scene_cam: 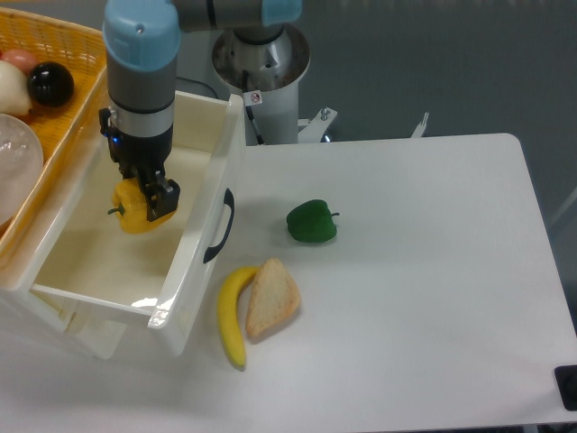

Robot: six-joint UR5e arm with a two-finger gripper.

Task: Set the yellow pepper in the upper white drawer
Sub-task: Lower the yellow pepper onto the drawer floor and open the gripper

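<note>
Yellow pepper [135,215] — gripped between the closed fingers [160,198] of the gripper [147,189], held low inside the upper white drawer [209,194]. Transport is judged complete; release and withdrawal are left. Green pepper [312,222] and banana [231,313] are noted on the desk [424,298].
</note>
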